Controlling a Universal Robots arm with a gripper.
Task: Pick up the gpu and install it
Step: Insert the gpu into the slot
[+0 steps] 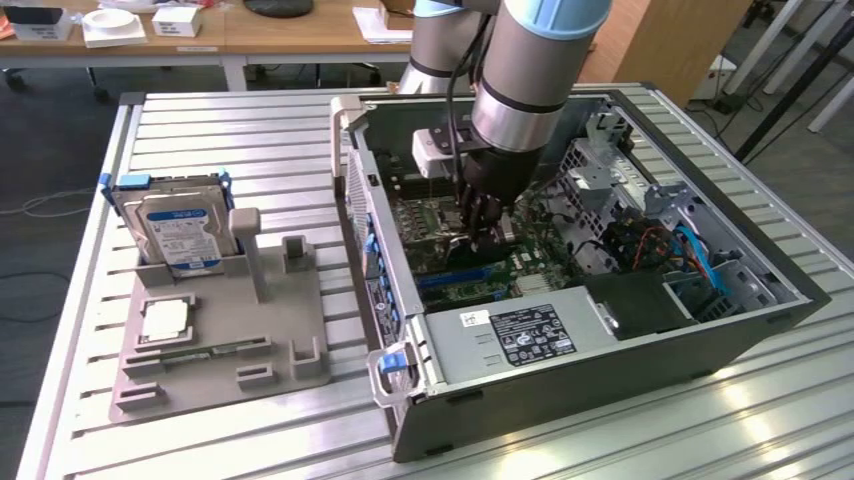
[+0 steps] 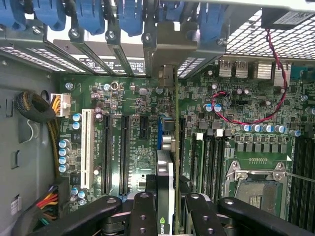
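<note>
The arm's gripper [image 1: 481, 222] reaches down into the open computer case [image 1: 601, 385], over the motherboard [image 1: 541, 262]. A hard drive [image 1: 180, 228] stands in a grey holder [image 1: 274, 330] on the tabletop [image 1: 214, 130].

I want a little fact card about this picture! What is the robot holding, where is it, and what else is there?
gripper: shut on the gpu
gpu: seen edge-on, standing upright over the motherboard
seated in a slot: cannot tell
motherboard: green, inside the computer case
computer case: lying on its side, open on top
hard drive: standing in the grey holder, on the exterior view's left
grey holder: on the table beside the case
</note>
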